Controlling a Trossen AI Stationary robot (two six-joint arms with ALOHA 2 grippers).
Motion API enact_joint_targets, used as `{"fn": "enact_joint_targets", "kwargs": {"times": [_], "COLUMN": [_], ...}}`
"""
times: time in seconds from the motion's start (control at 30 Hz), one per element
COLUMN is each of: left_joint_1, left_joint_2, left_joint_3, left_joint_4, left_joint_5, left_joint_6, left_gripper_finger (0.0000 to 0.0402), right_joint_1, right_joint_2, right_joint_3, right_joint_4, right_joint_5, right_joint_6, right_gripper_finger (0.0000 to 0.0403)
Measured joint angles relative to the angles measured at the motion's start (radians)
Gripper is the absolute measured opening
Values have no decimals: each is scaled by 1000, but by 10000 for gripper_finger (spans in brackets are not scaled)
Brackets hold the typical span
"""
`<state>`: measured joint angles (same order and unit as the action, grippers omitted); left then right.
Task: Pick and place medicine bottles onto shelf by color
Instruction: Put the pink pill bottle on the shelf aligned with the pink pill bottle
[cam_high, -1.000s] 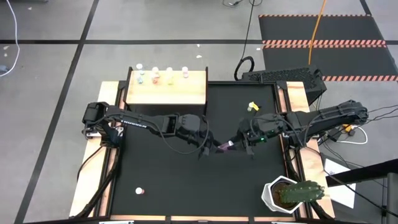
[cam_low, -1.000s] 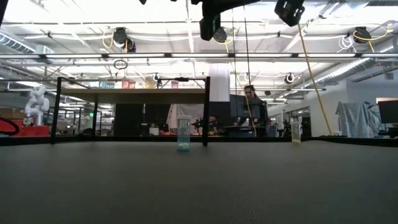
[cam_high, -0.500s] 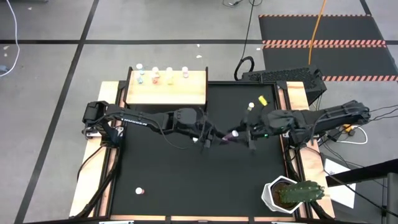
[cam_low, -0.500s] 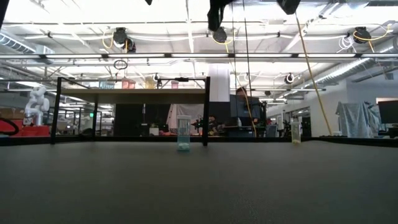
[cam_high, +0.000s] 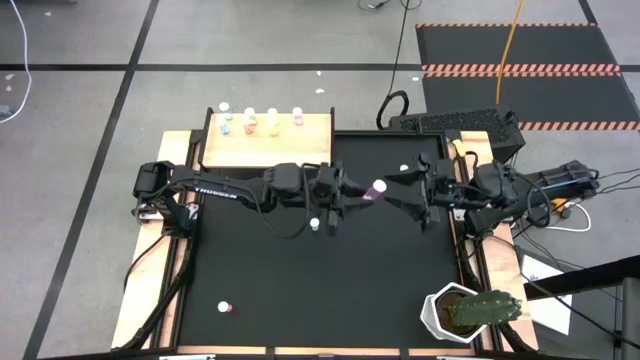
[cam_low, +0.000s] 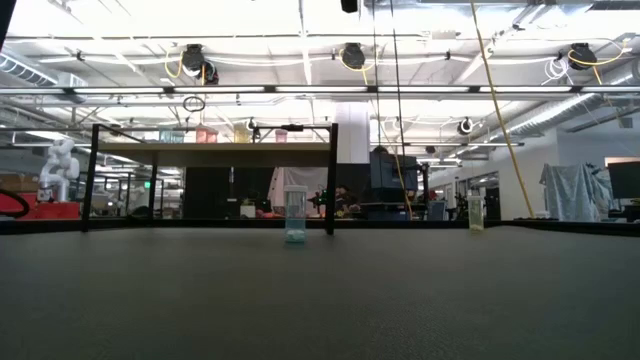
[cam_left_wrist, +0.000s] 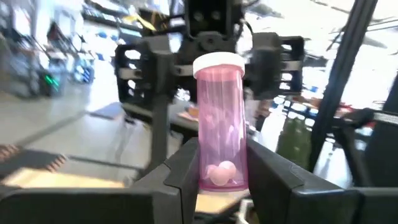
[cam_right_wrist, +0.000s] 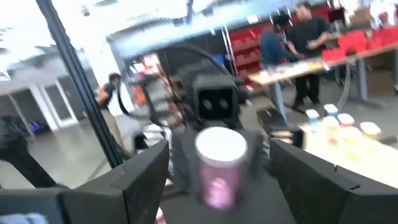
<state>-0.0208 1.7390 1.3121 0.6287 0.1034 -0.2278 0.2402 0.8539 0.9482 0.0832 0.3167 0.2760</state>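
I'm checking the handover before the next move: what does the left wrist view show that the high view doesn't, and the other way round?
Only the left wrist view: the left fingers pinch the pink bottle at its base, cap up, with small pale contents at the bottom.

Only the high view: the shelf with about seven bottles, two deep in places, along its far edge, a loose bottle near the table's front left, and the cactus pot.

Both: the pink bottle in the left gripper, with the right gripper facing it, fingers open.

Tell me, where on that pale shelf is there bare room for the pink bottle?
The shelf is crowded only along its far edge, where the bottles stand in two rows. Its near half, towards the left gripper holding the pink bottle, is bare.
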Motion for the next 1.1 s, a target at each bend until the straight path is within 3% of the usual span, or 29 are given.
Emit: {"fn": "enact_joint_targets", "kwargs": {"times": [0.23, 0.47, 0.83, 1.1], "left_joint_1": [0, 0, 9, 10], "left_joint_2": [0, -2, -2, -1], "left_joint_3": [0, 0, 0, 0], "left_joint_4": [57, 184, 169, 117], "left_joint_5": [-53, -55, -47, -44], "left_joint_6": [79, 158, 204, 247], "left_gripper_finger": [98, 115, 106, 114], "right_joint_1": [6, 10, -15, -25], "right_joint_2": [110, 144, 144, 143], "right_joint_3": [0, 0, 0, 0], "right_joint_4": [165, 249, 189, 213], "right_joint_5": [23, 105, 100, 96], "right_joint_6": [-39, -118, -165, -187], "right_gripper_finger": [269, 263, 260, 202]}}
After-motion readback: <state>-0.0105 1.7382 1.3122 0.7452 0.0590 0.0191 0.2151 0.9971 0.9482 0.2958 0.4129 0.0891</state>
